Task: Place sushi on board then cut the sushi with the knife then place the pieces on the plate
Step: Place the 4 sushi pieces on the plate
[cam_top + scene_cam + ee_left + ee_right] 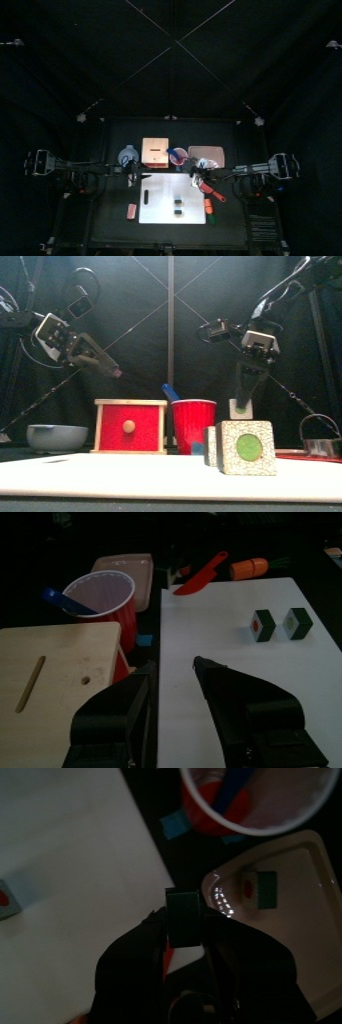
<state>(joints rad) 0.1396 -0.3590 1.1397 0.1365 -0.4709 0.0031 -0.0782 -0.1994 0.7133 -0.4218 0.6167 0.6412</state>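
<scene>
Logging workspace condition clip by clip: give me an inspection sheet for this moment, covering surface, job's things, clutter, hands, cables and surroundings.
Surface: white board, only sushi and the red knife's tip on it.
Job's things: two sushi pieces upright on the board; third piece on the pink tray; red knife lying across the board's right edge.
Clutter: box, red cup with blue knife, bowl, cutter, orange toy by the red knife, small red item left of the board.
Hands: left hand open, raised, empty; right hand shut on a fourth piece near the tray.
Cables: black ones along both arms.
Surroundings: black curtains; frame posts and crossed wires also seen.
</scene>
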